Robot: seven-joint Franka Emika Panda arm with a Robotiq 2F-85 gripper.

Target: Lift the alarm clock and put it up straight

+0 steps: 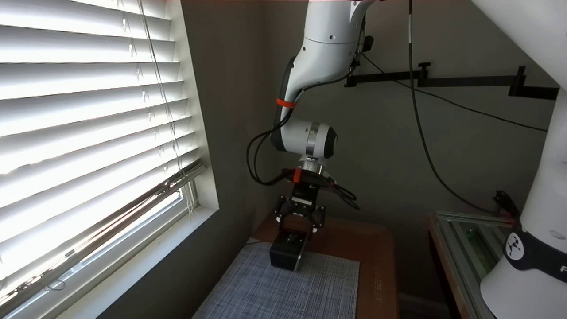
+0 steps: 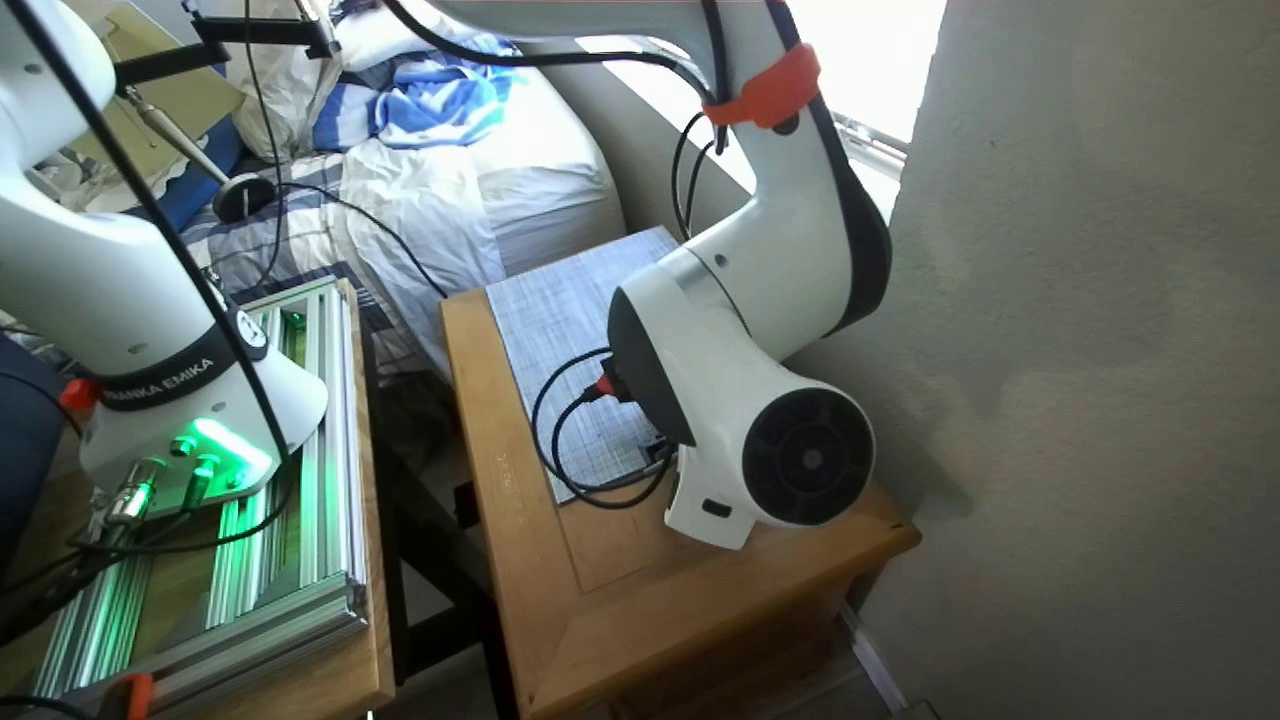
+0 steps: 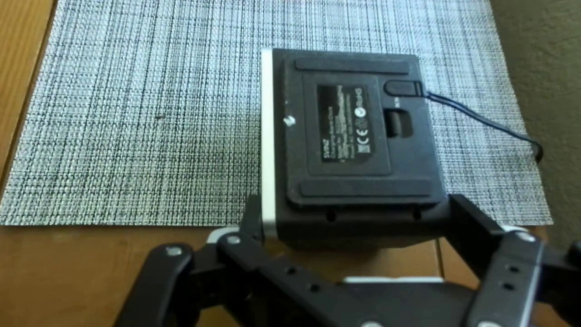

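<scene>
In an exterior view, the wooden table (image 1: 378,270) has its left edge along the window wall (image 1: 234,133). A woven mat (image 1: 323,288) reaches that edge; right of it a strip of bare wood runs to the table's right edge, with a gap beyond. More bare wood lies past the mat's far end.

Farthest left are the blinds (image 1: 88,106) and the windowsill (image 1: 137,266). The robot arm (image 1: 328,62) hangs above the far part of the table, with cables (image 1: 272,181) looping out on its left. Farther right a black cable (image 1: 416,110) droops between the arm and its white base (image 1: 509,292), which sits on a railed stand (image 1: 452,250) across the gap.

In the wrist view, the gripper (image 3: 356,209) is open around the alarm clock (image 3: 358,150), its jaws at two opposite sides. The clock is over the mat's edge; whether it touches the mat I cannot tell. From left to right it shows a pale plate edge-on, a black side with two long pads and a printed label, a small recess, and a dark cord (image 3: 481,119) trailing off over the mat.
</scene>
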